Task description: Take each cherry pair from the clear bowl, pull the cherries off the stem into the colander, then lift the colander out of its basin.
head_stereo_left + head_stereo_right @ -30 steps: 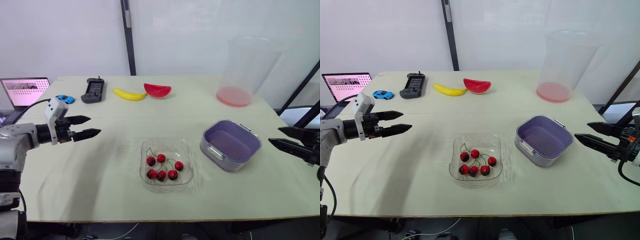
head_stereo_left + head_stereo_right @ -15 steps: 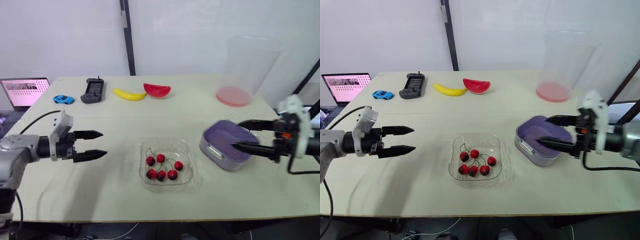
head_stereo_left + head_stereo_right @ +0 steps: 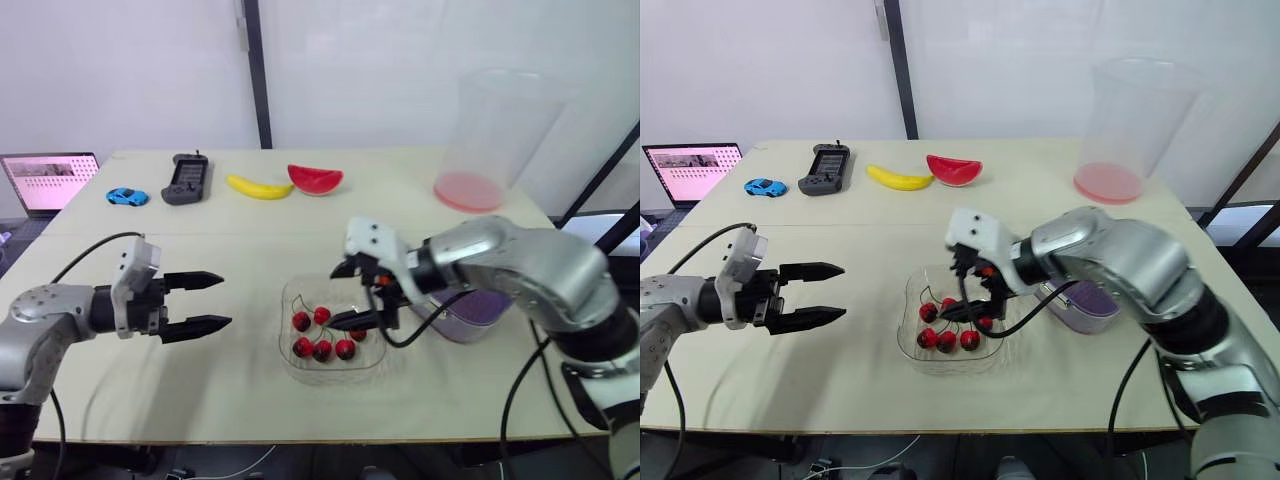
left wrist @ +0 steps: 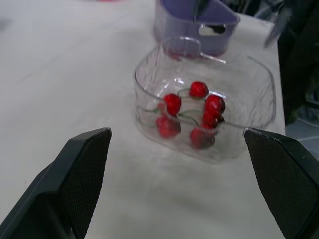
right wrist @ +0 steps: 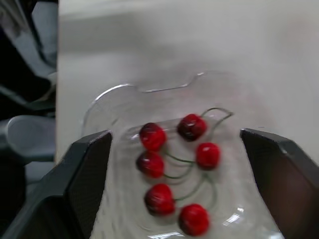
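A clear bowl (image 3: 288,300) sits mid-table with several red cherries (image 3: 322,335) joined in pairs by green stems. My right gripper (image 3: 335,297) hovers open just over the bowl's right half, fingers spread above the cherries (image 5: 172,164), holding nothing. The purple colander (image 3: 465,318) in its basin stands right of the bowl, largely hidden behind my right forearm. My left gripper (image 3: 226,300) is open and empty, above the table left of the bowl and pointing at it. The left wrist view has the bowl (image 4: 249,64) with the colander (image 4: 197,25) beyond.
Along the far side lie a banana (image 3: 258,188), a watermelon slice (image 3: 315,180), a black handheld controller (image 3: 186,180) and a blue toy car (image 3: 126,197). A laptop (image 3: 50,182) stands at the far left. A tall clear tub (image 3: 490,140) with a pink base occupies the far right.
My right arm has swung from the table's right edge, across the colander, to over the bowl. My left gripper has moved right, toward the bowl. Both stay open.
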Controlling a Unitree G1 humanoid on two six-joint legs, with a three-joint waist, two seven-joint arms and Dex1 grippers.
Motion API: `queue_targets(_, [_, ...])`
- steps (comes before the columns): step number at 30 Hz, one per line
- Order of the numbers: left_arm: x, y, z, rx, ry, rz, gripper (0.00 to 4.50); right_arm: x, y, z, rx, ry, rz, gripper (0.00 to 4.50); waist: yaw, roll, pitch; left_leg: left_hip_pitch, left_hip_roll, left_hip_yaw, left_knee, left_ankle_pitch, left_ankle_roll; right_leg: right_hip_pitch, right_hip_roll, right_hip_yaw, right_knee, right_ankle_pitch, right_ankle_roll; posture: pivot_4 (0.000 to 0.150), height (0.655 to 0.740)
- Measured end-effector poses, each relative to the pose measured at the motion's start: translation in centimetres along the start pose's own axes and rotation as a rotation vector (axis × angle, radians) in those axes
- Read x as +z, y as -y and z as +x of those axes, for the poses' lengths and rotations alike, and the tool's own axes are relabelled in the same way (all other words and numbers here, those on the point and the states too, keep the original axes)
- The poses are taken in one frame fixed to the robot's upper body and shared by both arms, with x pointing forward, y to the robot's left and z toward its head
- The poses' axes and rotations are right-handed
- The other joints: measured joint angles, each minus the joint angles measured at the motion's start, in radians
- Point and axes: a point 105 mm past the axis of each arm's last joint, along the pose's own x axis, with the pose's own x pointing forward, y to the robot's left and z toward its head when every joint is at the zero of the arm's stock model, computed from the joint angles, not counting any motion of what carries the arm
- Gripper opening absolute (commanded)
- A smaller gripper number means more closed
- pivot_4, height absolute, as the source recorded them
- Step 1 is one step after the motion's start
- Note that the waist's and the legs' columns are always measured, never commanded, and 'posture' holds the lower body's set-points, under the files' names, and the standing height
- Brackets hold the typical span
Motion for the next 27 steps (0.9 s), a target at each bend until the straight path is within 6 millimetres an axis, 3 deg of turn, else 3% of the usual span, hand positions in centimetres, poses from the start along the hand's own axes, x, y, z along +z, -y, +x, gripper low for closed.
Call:
queue_targets(1, [0.0,0.0,0.0,0.003,0.0,0.001,4.5,-0.2,0.1,0.4,-0.016,-0.016,-0.003,2.76,0.0,0.0,0.0,-0.002,0.0,0.0,0.002,0.0,0.0,-0.003,0.0,0.0,0.003,0.0,0.0,0.15,0.738])
queue_targets(7, [0.1,-0.1,0.0,0.019,0.0,0.013,4.5,0.1,2.0,0.7,-0.173,-0.018,-0.044,2.76,-0.002,0.0,0.0,-0.001,0.0,0.0,0.004,0.0,0.0,-0.003,0.0,0.0,0.006,0.0,-0.001,0.15,0.738])
queue_targets(15, [0.0,-0.2,0.2,0.032,0.013,0.024,4.5,-1.0,0.4,2.8,-0.058,-0.161,0.159,2.76,-0.004,0.0,0.0,-0.001,0.0,-0.001,0.004,0.0,0.001,-0.003,0.001,-0.001,0.007,-0.001,-0.001,0.15,0.738])
queue_targets(20, [-0.1,-0.1,0.3,0.031,0.011,0.023,4.5,-1.6,1.9,3.6,-0.129,-0.174,0.224,2.76,-0.004,0.0,0.0,-0.001,0.0,-0.001,0.004,0.0,0.0,-0.003,0.0,-0.001,0.007,-0.001,-0.001,0.15,0.738])
queue_targets(27, [-0.1,-0.2,0.3,0.043,0.012,0.023,4.5,-2.6,2.6,5.3,-0.157,-0.206,0.224,2.76,-0.016,0.0,0.0,-0.001,0.0,-0.001,0.004,0.0,0.001,-0.003,0.0,-0.001,0.007,-0.001,-0.001,0.15,0.738])
